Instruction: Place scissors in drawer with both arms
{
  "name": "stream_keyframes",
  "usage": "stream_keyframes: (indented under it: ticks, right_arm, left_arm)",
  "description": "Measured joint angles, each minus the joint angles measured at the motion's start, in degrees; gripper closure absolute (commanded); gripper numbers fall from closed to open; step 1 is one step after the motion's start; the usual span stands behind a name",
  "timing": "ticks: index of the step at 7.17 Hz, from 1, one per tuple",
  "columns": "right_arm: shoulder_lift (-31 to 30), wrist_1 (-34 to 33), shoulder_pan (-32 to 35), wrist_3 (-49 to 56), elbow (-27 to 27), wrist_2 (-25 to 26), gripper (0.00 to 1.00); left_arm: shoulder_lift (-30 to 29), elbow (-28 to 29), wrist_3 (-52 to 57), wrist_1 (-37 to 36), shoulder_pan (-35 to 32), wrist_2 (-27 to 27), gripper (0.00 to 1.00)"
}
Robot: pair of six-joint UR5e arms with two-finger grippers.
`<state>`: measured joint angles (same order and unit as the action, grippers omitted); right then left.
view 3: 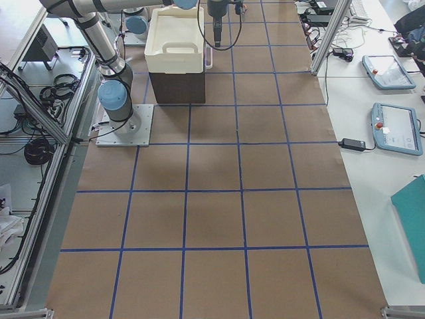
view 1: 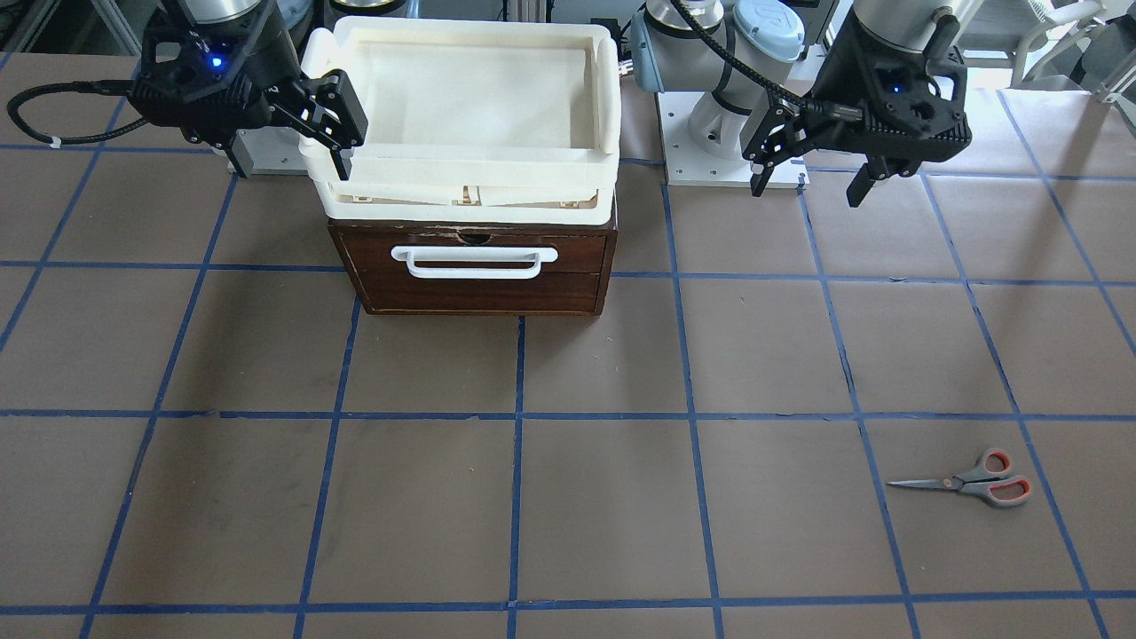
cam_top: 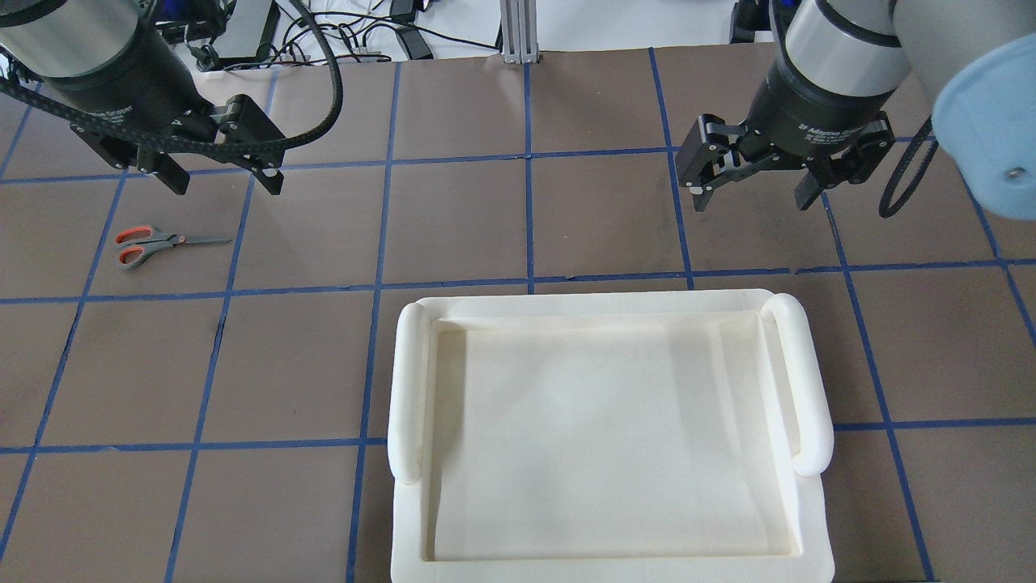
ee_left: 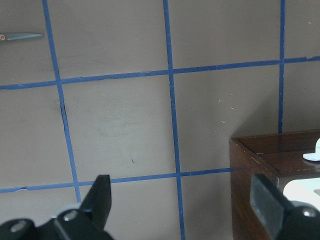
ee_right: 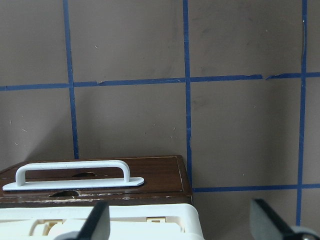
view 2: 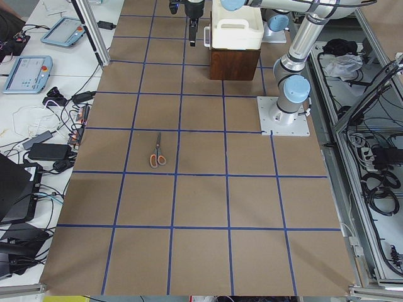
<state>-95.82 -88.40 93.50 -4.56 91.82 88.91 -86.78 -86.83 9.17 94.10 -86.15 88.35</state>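
Observation:
The scissors (view 1: 972, 482), with grey handles lined in orange-red, lie flat on the brown table on my left side; they also show in the overhead view (cam_top: 154, 243) and the exterior left view (view 2: 157, 154). Only their blade and pivot show in the left wrist view. The dark wooden drawer (view 1: 479, 284) is closed, its white bar handle (view 1: 475, 260) facing away from me. My left gripper (cam_top: 222, 185) hangs open and empty above the table, nearer to me than the scissors. My right gripper (cam_top: 753, 198) hangs open and empty in front of the drawer (ee_right: 150, 175).
A cream-white plastic tray (cam_top: 409, 380) sits on top of the drawer box and hides it from above. The table is brown with a blue tape grid. Arm base plates (view 1: 728, 164) stand behind the drawer box. Tablets and cables lie off the table's far edge.

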Motion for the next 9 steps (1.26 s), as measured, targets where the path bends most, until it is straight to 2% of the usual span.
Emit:
stream_keyframes:
  ticks: [2, 3, 4, 6, 7, 9]
  right_arm:
    - [0.4, -0.4, 0.0, 1.5, 0.0, 0.0, 0.00]
    - [1.5, -0.6, 0.0, 6.9, -0.1, -1.0, 0.00]
    - [3.7, -0.7, 0.1, 15.5, -0.2, -4.2, 0.00]
    - [8.9, -1.2, 0.7, 32.1, -1.0, -9.8, 0.00]
    - [12.1, -1.3, 1.9, 38.3, -2.0, -10.1, 0.00]
    - [20.1, -1.2, 6.6, 47.6, -6.8, -7.0, 0.00]
  left_arm:
    - [0.2, 0.7, 12.2, -0.8, 2.7, 0.7, 0.00]
    - [0.5, 0.8, 19.8, -0.9, 4.3, 1.4, 0.00]
    - [0.4, 0.3, 27.3, -1.6, 6.6, 2.1, 0.00]
    - [-1.4, -2.1, 44.9, -5.9, 14.8, 2.2, 0.00]
    - [-2.8, -4.5, 55.0, -9.8, 18.8, 2.3, 0.00]
    - [-6.6, -8.9, 73.4, -16.4, 26.1, 2.5, 0.02]
